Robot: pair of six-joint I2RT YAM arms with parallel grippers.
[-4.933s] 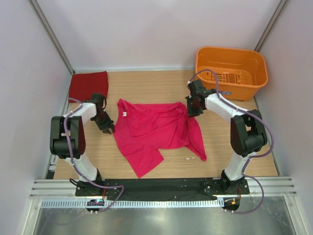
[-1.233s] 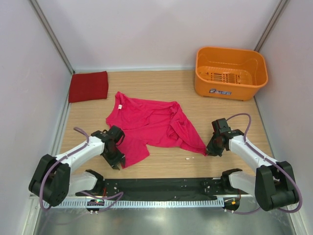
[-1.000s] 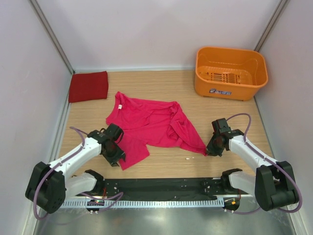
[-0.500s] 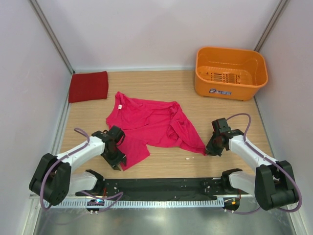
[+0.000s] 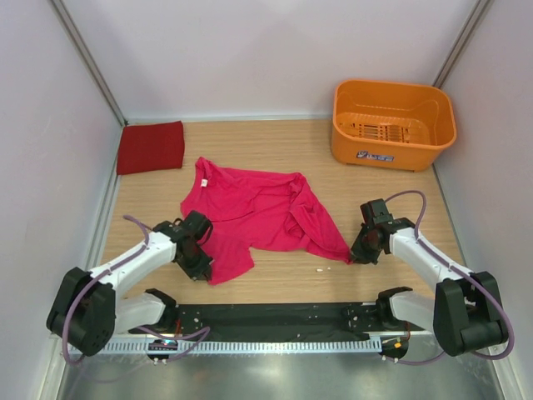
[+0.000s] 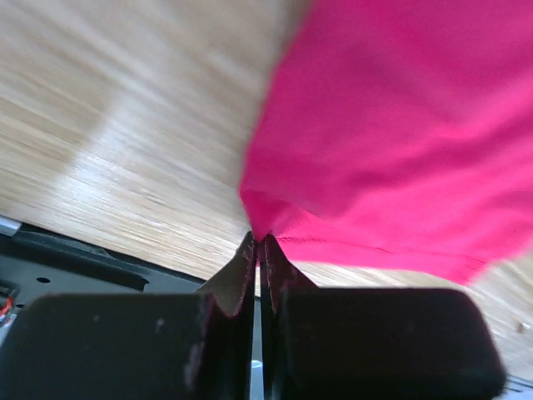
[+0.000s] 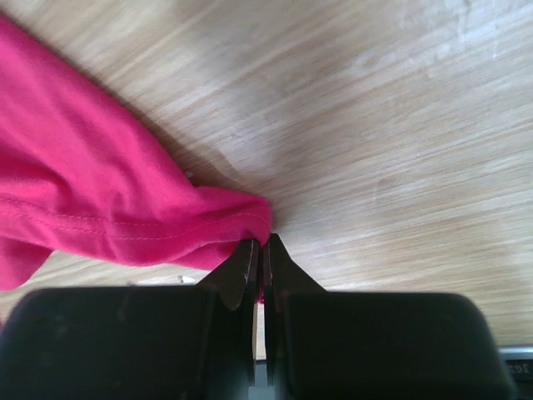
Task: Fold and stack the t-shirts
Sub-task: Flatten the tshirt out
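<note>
The magenta-pink t-shirt (image 5: 258, 212) lies spread and rumpled in the middle of the wooden table. My left gripper (image 5: 202, 269) is shut on the end of its near left sleeve, which shows in the left wrist view held just above the wood. My right gripper (image 5: 353, 255) is shut on the shirt's near right corner (image 7: 225, 218), low at the table. The crimson t-shirt (image 5: 151, 147) lies folded flat at the far left corner, apart from both grippers.
An orange plastic basket (image 5: 393, 122) stands at the far right. A small white speck (image 5: 320, 269) lies on the wood near the front. The black mounting rail (image 5: 275, 317) runs along the near edge.
Since 4.9 s ago both grippers came from the far shirt edges to its near corners and the shirt shifted. In the last second my left gripper moved quickly; the right moved more slowly.
</note>
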